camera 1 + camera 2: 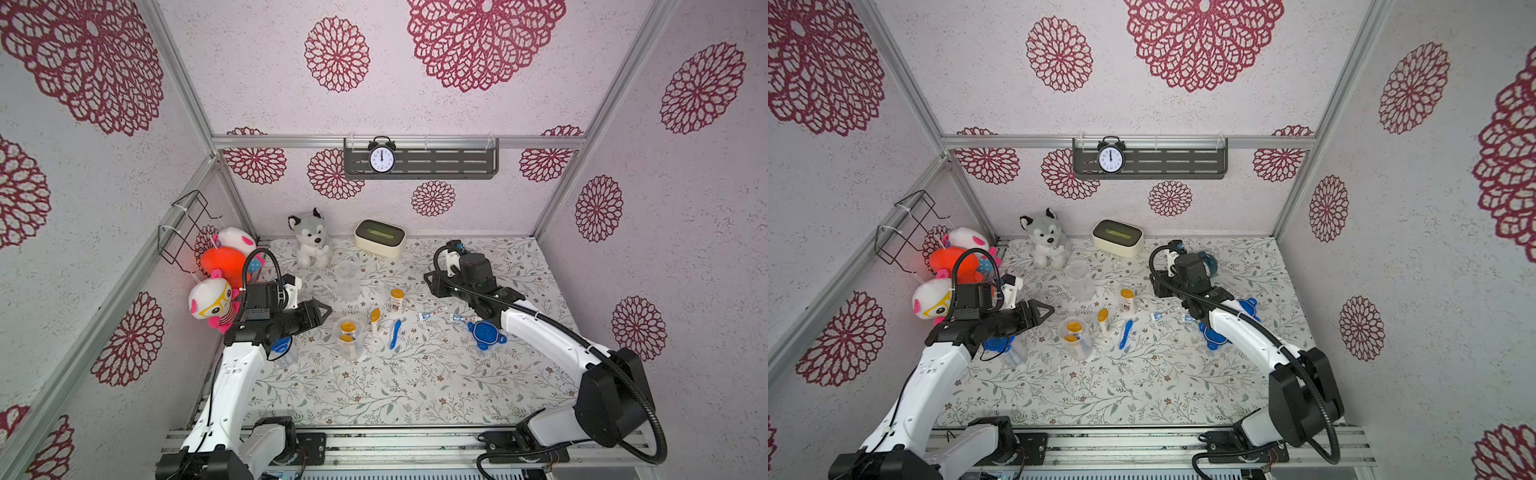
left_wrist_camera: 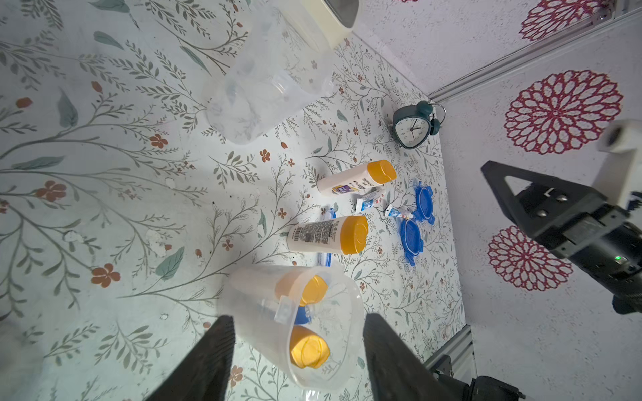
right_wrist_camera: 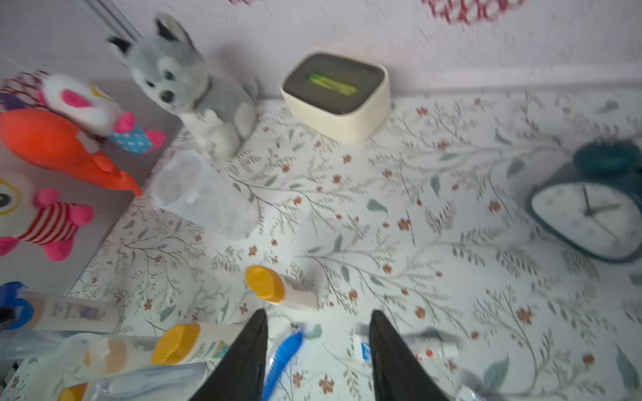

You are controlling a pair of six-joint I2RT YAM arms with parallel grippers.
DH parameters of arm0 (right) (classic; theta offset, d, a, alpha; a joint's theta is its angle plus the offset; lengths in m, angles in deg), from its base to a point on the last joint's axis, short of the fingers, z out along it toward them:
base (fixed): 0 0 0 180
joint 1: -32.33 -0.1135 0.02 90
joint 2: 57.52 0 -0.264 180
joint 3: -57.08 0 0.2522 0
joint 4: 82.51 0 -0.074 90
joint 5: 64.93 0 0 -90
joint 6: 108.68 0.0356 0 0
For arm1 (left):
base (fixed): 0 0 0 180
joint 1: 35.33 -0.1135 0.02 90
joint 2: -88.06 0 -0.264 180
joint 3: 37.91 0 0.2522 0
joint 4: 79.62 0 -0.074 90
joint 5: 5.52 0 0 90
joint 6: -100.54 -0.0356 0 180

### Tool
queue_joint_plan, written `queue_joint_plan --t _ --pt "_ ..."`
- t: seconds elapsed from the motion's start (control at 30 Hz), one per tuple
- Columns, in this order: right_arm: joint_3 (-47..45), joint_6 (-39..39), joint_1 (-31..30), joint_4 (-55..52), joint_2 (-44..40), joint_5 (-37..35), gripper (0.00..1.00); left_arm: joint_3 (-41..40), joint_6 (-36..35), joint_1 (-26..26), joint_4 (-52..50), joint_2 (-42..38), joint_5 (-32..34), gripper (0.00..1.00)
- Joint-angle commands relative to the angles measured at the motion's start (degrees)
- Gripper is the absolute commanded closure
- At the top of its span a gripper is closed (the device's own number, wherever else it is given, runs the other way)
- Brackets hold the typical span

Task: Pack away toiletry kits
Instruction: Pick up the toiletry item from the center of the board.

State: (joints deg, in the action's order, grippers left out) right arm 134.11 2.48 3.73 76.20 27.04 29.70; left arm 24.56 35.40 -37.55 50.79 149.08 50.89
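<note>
My left pincer (image 2: pixel 299 316) stands open with nothing in it. Its fingers (image 2: pixel 212 357) point at the open cup (image 1: pixel 348 338), which stands upright left of the middle of the table (image 1: pixel 415 386). The cup has two capped bottles (image 2: pixel 305 291) and something blue inside. In my left wrist view the cup's mouth shows between the two fingers. In both top views the tips are just short of its rim, on the side toward the left edge. Under that arm, nearer the left edge, a lidded cup (image 1: pixel 1017 355) is partly hidden.

My right pincer (image 3: pixel 318 314) is open too and empty, hanging right of the middle toward the far edge. Its wrist view is blurred, but the blue toothbrush (image 1: pixel 395 333) shows beside one finger and a toothpaste tube (image 1: pixel 432 313) beside the other. Both lie flat on the table, ungripped. A loose bottle (image 1: pixel 397 301) lies just ahead of the tips. A second bottle (image 1: pixel 375 322) lies between it and the open cup.

A second tube (image 1: pixel 461 318) and a blue lid (image 1: pixel 485 334) lie beside my right forearm, and a top view shows another lid (image 1: pixel 1246 307) past it. An empty cup (image 1: pixel 347 278) stands upright toward the far edge, near the plush dog (image 1: pixel 309 239).
</note>
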Motion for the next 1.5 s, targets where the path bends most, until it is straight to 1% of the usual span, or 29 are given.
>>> queue_joint_plan --t 0.0,0.07,0.2,0.3,0.4,0.53,0.67,0.87,1.13,1.3,1.47 --pt "2.8 4.3 2.2 -15.4 3.6 1.0 0.53 1.3 -1.1 0.5 -0.6 0.3 -0.7 0.37" --pt "4.1 6.3 3.0 -17.2 6.3 1.4 0.54 1.4 -1.3 0.5 -1.0 0.4 -0.5 0.37" --pt "6.4 7.2 3.6 -19.2 11.7 2.4 0.53 1.3 -1.3 0.5 -1.2 0.3 -0.4 0.37" --pt "7.7 7.6 4.0 -20.3 15.0 0.9 0.51 1.3 -1.3 0.5 -1.2 0.0 -0.5 0.36" --pt "7.2 8.7 5.1 -18.9 16.6 0.0 0.53 1.3 -1.3 0.5 -1.2 0.0 -0.8 0.36" --pt "6.2 10.8 6.5 -16.3 18.2 1.4 0.56 1.3 -1.5 0.5 -1.3 -0.1 -1.0 0.36" --pt "5.8 12.8 7.1 -13.7 19.2 2.5 0.51 1.3 -1.4 0.4 -1.3 -0.1 -1.2 0.36" --pt "6.6 15.2 8.1 -10.5 22.3 5.6 0.50 1.3 -1.5 0.4 -1.3 -0.4 -1.2 0.36" --pt "8.5 15.5 8.1 -9.7 25.7 6.3 0.53 1.4 -1.6 0.3 -1.3 -0.4 -1.0 0.36" --pt "12.9 13.5 7.8 -10.3 30.0 7.2 0.57 1.6 -1.7 0.1 -1.3 -0.2 -1.0 0.36" --pt "16.2 11.2 7.1 -13.2 31.3 3.5 0.62 1.6 -1.8 -0.1 -1.3 0.0 -1.0 0.36"
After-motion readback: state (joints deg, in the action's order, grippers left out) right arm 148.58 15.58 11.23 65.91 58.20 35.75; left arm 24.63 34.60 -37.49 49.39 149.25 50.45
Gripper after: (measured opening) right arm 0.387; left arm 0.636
